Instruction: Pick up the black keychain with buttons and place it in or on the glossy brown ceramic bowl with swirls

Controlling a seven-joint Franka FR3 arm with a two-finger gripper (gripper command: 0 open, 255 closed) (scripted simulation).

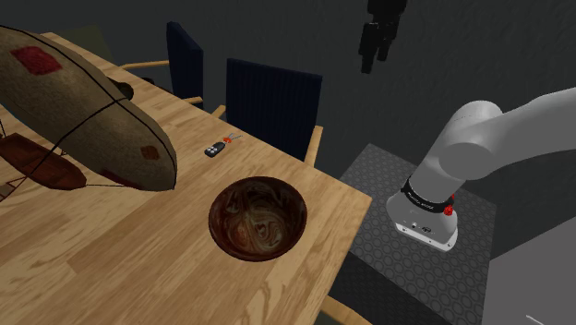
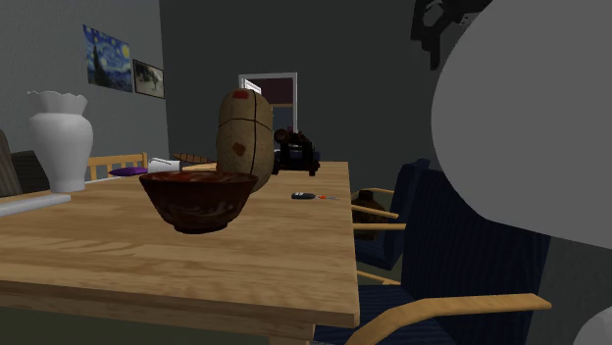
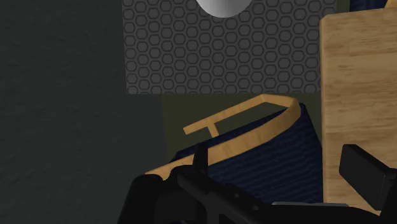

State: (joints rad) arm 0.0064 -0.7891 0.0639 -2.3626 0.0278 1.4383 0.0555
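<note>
The small black keychain (image 1: 217,147) with buttons and a red tag lies on the wooden table (image 1: 111,263) near its far edge; it also lies on the tabletop (image 2: 304,196) beyond the bowl. The glossy brown swirled bowl (image 1: 258,218) (image 2: 197,199) stands upright nearer the stand, a short way from the keychain. My black gripper (image 1: 378,37) hangs high above the floor beside the table, well off from both things. In the wrist view the gripper (image 3: 280,191) is open with nothing between its fingers, over a blue chair seat (image 3: 267,156).
A big brown oval object (image 1: 83,102) with red patches lies across the table beside the keychain. Blue chairs (image 1: 274,102) with wooden arms line the table's far side. A white vase (image 2: 62,137) stands at the left in the second exterior view. The grey patterned stand (image 1: 415,268) adjoins the table.
</note>
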